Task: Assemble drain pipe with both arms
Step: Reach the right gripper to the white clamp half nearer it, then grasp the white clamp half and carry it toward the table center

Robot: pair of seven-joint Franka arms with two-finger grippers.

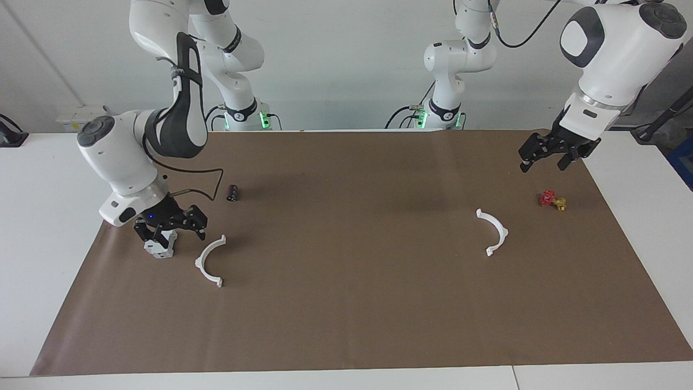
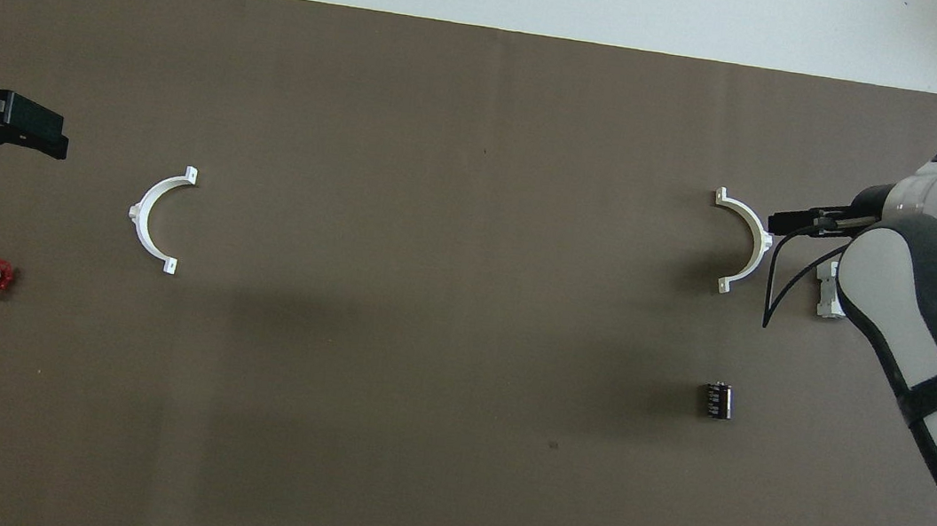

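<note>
Two large white jointed arms, glossy shells, rounded links. Dark grey caps on the joints, dark grey bands and panels along the right arm (image 1: 162, 124) and on the left arm (image 1: 612, 49). Black cables looped from upper links down toward the wrists. Silver metal rings at the wrists. Black two-finger hardware at the ends: right gripper (image 1: 170, 230) with a small blue light, left gripper (image 1: 549, 157) all black. Green lights glowing at both bases.
</note>
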